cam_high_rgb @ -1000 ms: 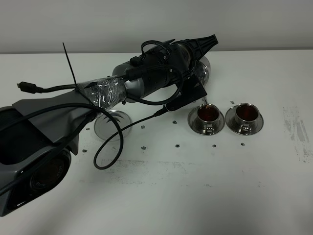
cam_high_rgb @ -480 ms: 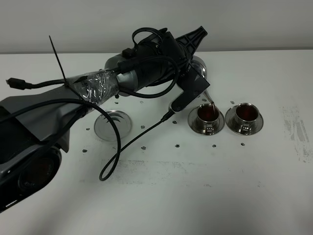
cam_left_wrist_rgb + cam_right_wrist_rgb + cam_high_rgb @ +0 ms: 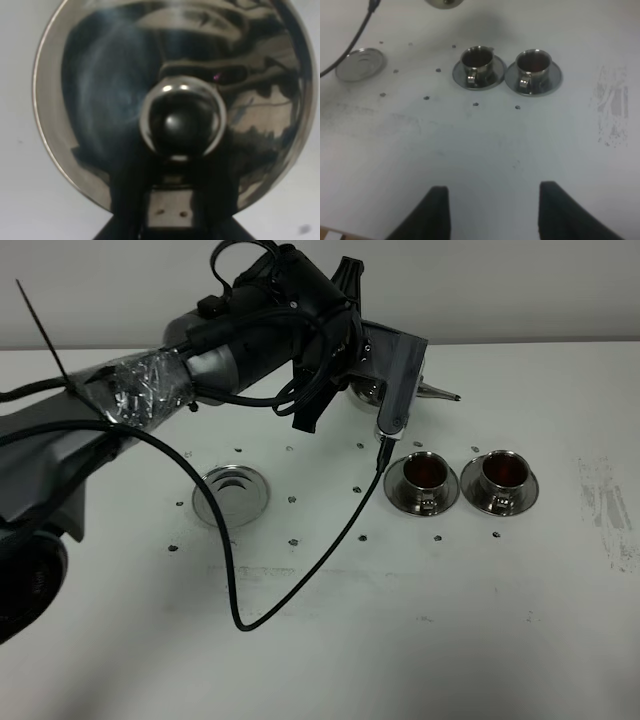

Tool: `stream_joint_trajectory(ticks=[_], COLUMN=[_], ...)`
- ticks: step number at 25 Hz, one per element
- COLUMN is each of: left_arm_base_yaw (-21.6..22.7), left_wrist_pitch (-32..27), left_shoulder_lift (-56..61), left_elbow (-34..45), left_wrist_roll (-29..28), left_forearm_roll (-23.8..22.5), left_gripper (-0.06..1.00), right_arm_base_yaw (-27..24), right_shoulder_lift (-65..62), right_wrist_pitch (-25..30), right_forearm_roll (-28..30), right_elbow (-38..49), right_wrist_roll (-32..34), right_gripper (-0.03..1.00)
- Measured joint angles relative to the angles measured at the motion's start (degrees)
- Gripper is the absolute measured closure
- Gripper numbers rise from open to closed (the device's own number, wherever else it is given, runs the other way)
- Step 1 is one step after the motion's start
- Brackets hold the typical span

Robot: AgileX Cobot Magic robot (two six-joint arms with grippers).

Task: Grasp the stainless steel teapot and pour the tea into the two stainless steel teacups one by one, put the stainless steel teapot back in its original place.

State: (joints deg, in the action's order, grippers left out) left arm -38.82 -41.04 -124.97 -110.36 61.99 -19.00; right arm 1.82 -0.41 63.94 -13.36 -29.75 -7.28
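Exterior high: left end effector (image 3: 375, 375) holds the teapot (image 3: 432, 390) aloft behind both tea-filled teacups (image 3: 422, 483), steel disc (image 3: 231, 493) bare on the desk (image 3: 400, 620); left wrist: lid knob (image 3: 182, 122) fills view; right wrist: right end effector (image 3: 492, 212) idles wide; the dangling cable (image 3: 300, 570) could snag during return

Mirror-glossy steel teapot (image 3: 180, 100), seemingly smooth

White table (image 3: 330, 640), scuffed w/ small dark specks & a grey smear near its right edge, is seen carrying 2 steel cups w/ tea on saucers side by side, left cup (image 3: 421, 483) & right cup (image 3: 505, 481), w/ flat steel disc (image 3: 231, 495) well apart to their left.
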Motion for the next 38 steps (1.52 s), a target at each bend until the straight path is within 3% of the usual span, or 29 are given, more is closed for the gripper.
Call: stream_joint_trajectory(ticks=[4,8,14,22,38], left_arm_base_yaw=[-0.06,-1.18,-3.31,-4.13,-4.67], left_wrist_pitch=[0.64,-0.57,-2.79,7.35,9.94], left_shoulder_lift=[6.56,12.19,13.94,13.64,10.68], left_elbow=[9.27,17.82,24.16,31.83,34.64], left_wrist_roll=[-2.66,-9.33,-18.37,-19.39,-21.12], left_forearm_roll=[5.21,11.39,19.9,22.81,25.52], left_gripper=[0.71,0.71,0.71,0.71,0.71], right_arm_base_yaw=[0.0,0.0,0.0,0.0,0.0], right_shoulder_lift=[0.0,0.0,0.0,0.0,0.0], right_wrist_pitch=[0.0,0.0,0.0,0.0,0.0], right_forearm_roll=[0.0,0.0,0.0,0.0,0.0], right_elbow=[0.0,0.0,0.0,0.0,0.0], right_wrist_roll=[0.0,0.0,0.0,0.0,0.0], right_gripper=[0.57,0.57,0.57,0.57,0.57])
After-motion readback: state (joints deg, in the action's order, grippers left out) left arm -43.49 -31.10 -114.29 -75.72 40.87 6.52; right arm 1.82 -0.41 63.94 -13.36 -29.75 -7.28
